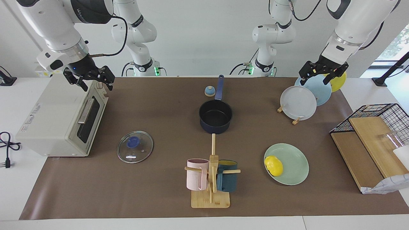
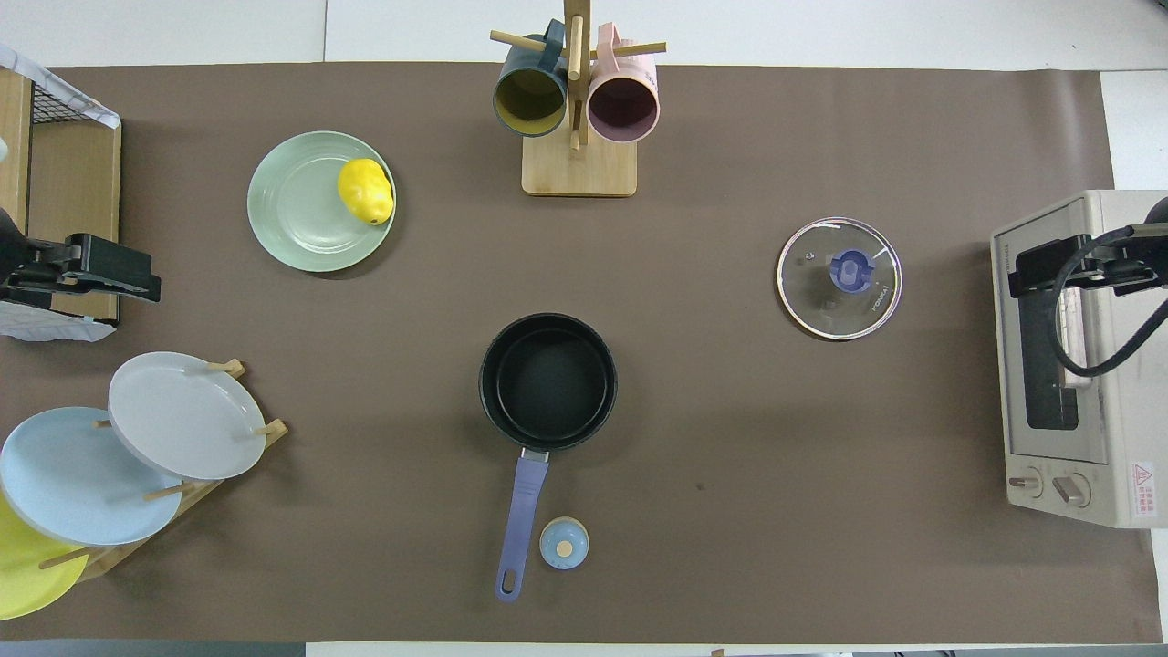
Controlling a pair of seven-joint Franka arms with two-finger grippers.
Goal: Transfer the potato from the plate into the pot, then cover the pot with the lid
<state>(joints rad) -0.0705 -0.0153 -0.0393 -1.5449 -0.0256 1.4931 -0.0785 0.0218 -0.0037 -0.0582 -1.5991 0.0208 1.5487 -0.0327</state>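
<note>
The potato [image 1: 273, 165] sits on the mint-green plate [image 1: 294, 166] toward the left arm's end of the surface [image 1: 159, 105], on the edge facing the mug rack [image 1: 211, 179]. The pot [image 1: 215, 116] is mid-surface, nothing in it, handle toward the robots, a little bell [image 1: 209, 91] beside the handle. The glass lid [image 1: 135, 147] lies flat in front of the toaster oven [image 1: 60, 118]. Left gripper [image 1: 323, 72] hangs spread near the upright plates [image 1: 306, 95]; right gripper [image 1: 91, 78] hangs spread over the oven, both holding nothing.

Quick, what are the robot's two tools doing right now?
Left tool: open, holding nothing, up near the upright plates.
Right tool: open, holding nothing, up over the toaster oven.
</note>
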